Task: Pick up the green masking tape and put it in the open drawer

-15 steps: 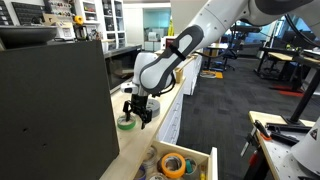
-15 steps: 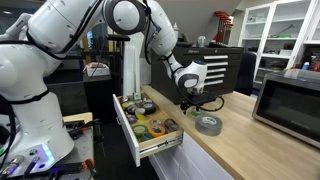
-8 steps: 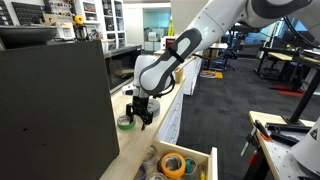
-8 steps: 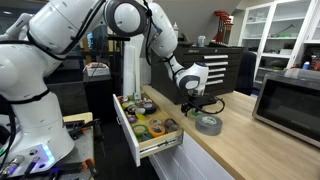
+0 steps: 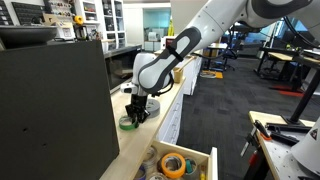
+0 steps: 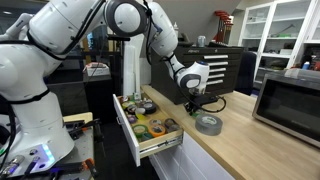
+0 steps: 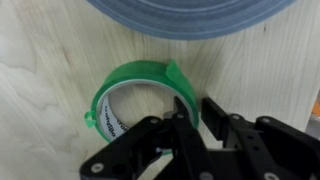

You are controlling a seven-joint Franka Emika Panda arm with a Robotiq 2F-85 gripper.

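The green masking tape (image 7: pixel 128 76) lies flat on the wooden counter, a thin ring with a loose tab; it also shows in an exterior view (image 5: pixel 127 123). My gripper (image 7: pixel 196 113) stands over its near wall, one finger inside the ring and one outside. The jaws are narrowed round that wall, with a sliver of wood still showing beside the outer finger. In both exterior views the gripper (image 5: pixel 134 115) (image 6: pixel 190 103) is down at the counter. The open drawer (image 6: pixel 160 147) (image 5: pixel 196 153) sticks out below the counter edge, full of tape rolls.
A big grey tape roll (image 6: pixel 208 123) (image 7: pixel 190 15) lies just beyond the green one, close to the fingers. A black cabinet (image 5: pixel 50 110) walls off one side of the counter. A microwave (image 6: pixel 290 100) stands at the counter's far end.
The jaws have closed in from wide open to a narrow stance round the green ring's wall. The gripper has sunk slightly toward the counter. The tape has not moved.
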